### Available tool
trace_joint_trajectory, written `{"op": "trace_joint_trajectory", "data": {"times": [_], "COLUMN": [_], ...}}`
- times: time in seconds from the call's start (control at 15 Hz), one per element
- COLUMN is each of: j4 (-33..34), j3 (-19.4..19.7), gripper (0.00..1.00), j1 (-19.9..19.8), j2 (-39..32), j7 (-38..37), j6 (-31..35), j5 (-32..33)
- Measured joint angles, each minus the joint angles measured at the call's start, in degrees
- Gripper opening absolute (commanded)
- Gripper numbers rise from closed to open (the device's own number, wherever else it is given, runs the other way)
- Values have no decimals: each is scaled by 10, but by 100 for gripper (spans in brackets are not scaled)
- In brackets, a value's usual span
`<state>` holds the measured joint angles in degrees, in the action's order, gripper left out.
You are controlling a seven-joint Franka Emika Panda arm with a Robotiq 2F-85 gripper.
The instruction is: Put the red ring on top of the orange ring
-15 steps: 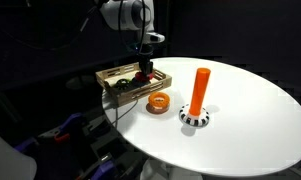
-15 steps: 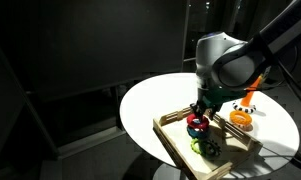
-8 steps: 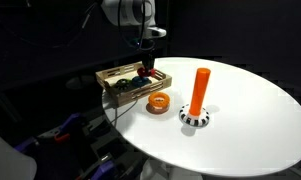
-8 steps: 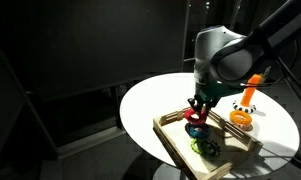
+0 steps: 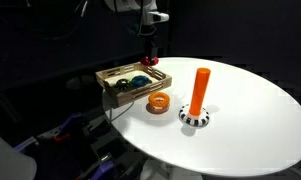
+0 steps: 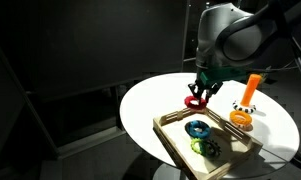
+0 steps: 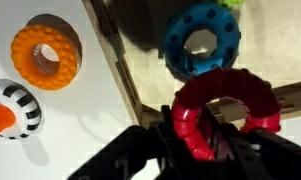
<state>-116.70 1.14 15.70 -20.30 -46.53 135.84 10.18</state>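
My gripper (image 5: 150,57) is shut on the red ring (image 6: 197,99) and holds it in the air above the wooden tray (image 6: 180,146). In the wrist view the red ring (image 7: 226,110) hangs from the jaws (image 7: 195,125), clamped on its left side. The orange ring (image 5: 159,101) lies flat on the white table beside the tray, and shows in the wrist view (image 7: 46,52) at the upper left. In an exterior view the orange ring (image 6: 241,119) lies at the foot of the peg.
The tray (image 5: 112,87) holds a blue ring (image 7: 201,42) and a green ring (image 6: 203,148). A tall orange peg (image 5: 199,92) on a black-and-white base (image 7: 12,108) stands right of the orange ring. The round white table (image 5: 250,120) has dark surroundings.
My gripper has risen from the tray with the red ring in it, lifting it clear of the blue ring and well above the tray.
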Motion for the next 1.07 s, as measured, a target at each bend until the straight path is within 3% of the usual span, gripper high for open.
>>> {"op": "trace_joint_trajectory", "data": {"times": [0.47, 0.87, 0.93, 1.07], "j4": [-41, -114, -123, -133], "j3": [1, -2, -4, -10], "gripper": [10, 9, 32, 32], "j1": [-2, -26, -32, -40], "j2": [76, 150, 159, 170], "j7": [-45, -80, -81, -81], "j6": [-76, -86, -85, -83], "j5": [36, 44, 44, 44]}}
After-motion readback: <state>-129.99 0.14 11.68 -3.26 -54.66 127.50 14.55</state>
